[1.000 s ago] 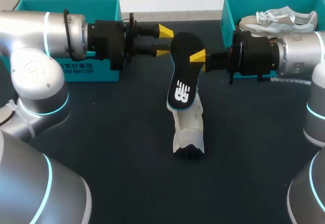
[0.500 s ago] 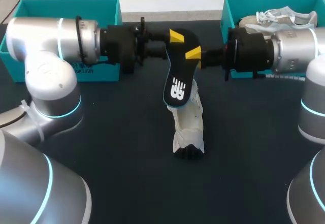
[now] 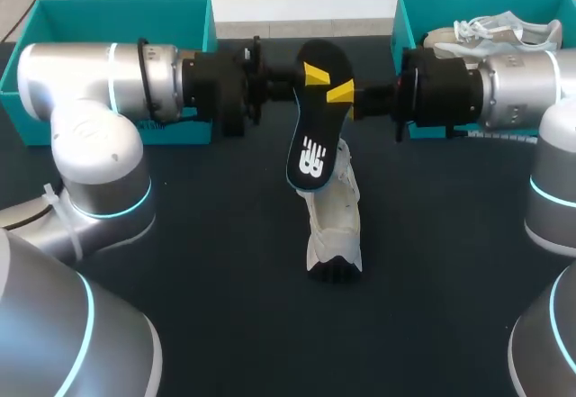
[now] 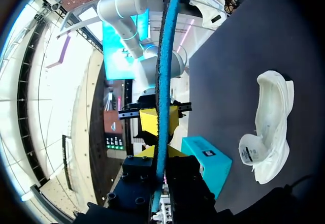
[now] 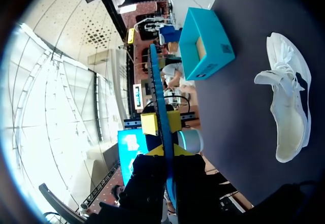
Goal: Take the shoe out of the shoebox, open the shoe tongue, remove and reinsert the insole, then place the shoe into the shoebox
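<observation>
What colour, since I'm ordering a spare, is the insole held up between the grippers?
The insole is black with a white logo, clearest in the head view.

Overhead, the insole (image 3: 313, 140) hides the top of the shoe (image 3: 335, 226); the right arm (image 3: 522, 91) covers part of the second shoe (image 3: 504, 32), perhaps its sole. Wrist views show the insole only edge-on.

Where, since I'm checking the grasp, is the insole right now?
In the head view the insole hangs centrally over the white shoe, its upper end pinched by the fingers of the left gripper and right gripper.
</observation>
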Controlling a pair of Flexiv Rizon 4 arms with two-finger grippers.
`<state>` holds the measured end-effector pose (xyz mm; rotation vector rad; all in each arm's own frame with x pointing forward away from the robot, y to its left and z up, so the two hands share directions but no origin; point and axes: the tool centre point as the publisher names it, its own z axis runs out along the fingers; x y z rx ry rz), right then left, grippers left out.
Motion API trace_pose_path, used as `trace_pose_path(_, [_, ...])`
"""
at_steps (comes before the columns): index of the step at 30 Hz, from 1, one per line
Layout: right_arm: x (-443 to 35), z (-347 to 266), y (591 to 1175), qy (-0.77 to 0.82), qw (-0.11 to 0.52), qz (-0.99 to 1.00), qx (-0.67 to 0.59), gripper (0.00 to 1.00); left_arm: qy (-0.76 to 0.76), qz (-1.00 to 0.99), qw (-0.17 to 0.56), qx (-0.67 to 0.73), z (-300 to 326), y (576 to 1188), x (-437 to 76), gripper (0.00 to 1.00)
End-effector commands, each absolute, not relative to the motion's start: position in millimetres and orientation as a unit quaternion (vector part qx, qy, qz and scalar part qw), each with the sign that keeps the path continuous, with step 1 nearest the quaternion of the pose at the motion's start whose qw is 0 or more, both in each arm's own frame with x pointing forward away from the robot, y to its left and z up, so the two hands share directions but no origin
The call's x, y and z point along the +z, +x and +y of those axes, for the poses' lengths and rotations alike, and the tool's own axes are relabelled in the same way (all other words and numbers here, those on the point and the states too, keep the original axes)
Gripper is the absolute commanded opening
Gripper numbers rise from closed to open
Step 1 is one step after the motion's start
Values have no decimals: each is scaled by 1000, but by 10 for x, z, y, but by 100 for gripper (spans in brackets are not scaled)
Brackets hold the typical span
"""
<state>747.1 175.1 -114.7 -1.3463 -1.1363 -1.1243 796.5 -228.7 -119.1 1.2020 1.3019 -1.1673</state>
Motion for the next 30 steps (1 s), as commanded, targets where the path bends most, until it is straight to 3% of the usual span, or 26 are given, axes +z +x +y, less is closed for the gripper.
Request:
trace_pose_path(1, [-1152, 1799, 7482, -557, 502, -471, -465, 0, 493, 536, 490, -480, -2336, 7971, -1209, 1])
trace_pose_path(7, [-1160, 1803, 7482, -556, 503, -474, -462, 0, 485, 536, 491, -486, -2342, 7973, -1217, 0])
trace_pose_path(8, [-1164, 1800, 7483, -556, 501, -476, -461, 58, 482, 536, 490, -489, -2341, 7971, -1220, 0])
trace_pose_path(9, [-1172, 1783, 7489, -557, 497, -474, -467, 100, 476, 536, 489, -497, -2331, 7967, -1229, 0])
trace_pose_path(20, [-1182, 1260, 7555, -498, 444, -523, -531, 100, 443, 555, 456, -537, -2180, 7772, -1298, 0])
trace_pose_path(27, [-1101, 1048, 7526, -357, 389, -594, -607, 100, 386, 554, 405, -616, -2213, 7659, -1349, 0])
trace_pose_path(30, [-1061, 1067, 7495, -340, 359, -647, -580, 100, 361, 565, 389, -631, -2224, 7654, -1352, 0])
